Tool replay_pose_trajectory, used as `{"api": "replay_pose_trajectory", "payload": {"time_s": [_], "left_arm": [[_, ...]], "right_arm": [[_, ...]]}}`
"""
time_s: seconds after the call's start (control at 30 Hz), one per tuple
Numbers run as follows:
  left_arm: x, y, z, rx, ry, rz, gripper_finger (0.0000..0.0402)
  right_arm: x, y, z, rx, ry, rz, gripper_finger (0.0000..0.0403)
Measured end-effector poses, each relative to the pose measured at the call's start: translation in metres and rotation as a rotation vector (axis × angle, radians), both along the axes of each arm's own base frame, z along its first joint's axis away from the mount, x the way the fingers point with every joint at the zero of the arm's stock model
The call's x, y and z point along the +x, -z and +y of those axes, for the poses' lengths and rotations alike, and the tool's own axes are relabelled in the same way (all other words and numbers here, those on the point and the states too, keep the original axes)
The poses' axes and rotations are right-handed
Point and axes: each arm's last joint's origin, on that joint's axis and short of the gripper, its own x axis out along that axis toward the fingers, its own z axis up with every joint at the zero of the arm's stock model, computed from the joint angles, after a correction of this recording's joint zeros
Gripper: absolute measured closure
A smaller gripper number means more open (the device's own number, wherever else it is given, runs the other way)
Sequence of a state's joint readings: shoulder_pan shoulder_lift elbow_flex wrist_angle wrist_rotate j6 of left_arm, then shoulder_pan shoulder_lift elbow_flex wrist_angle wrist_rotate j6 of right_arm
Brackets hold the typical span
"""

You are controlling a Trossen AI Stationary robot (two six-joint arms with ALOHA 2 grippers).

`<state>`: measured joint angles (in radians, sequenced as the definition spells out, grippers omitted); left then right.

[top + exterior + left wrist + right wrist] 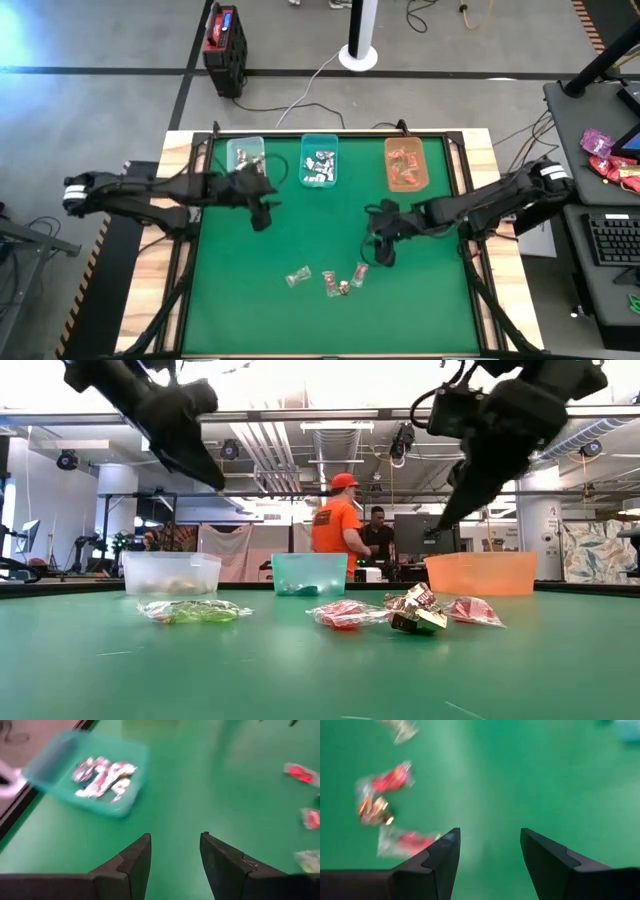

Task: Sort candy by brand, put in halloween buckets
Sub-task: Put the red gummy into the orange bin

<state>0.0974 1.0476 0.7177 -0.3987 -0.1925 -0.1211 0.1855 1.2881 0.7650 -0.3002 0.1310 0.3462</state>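
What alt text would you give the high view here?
Four loose candies lie near the front of a green table, with both open grippers, left and right, hovering empty. Along the far edge sit clear, teal and orange buckets holding sorted sweets.

Overhead looks down; low camera level; wrists close over table (300,240).
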Motion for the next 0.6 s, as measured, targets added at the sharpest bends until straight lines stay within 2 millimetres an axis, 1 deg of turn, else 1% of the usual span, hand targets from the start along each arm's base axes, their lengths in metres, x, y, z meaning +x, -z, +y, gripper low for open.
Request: {"api": "replay_pose_trajectory", "payload": {"time_s": [0.17, 0.3, 0.43, 0.6], "left_arm": [[0.003, -0.001, -0.033, 0.079, 0.080, -0.019, 0.0249], [0.003, -0.002, -0.051, 0.098, 0.145, -0.032, 0.0249], [0.006, -0.002, -0.062, 0.098, 0.185, -0.060, 0.0249], [0.009, 0.000, -0.065, 0.094, 0.195, -0.070, 0.0249]], "right_arm": [[0.004, 0.019, 0.024, 0.000, -0.086, 0.063, 0.0202], [0.012, 0.035, 0.040, 0.037, -0.156, 0.063, 0.0202], [0.019, 0.049, 0.049, 0.092, -0.192, 0.073, 0.0202], [0.024, 0.069, 0.051, 0.107, -0.179, 0.114, 0.0202]]}}
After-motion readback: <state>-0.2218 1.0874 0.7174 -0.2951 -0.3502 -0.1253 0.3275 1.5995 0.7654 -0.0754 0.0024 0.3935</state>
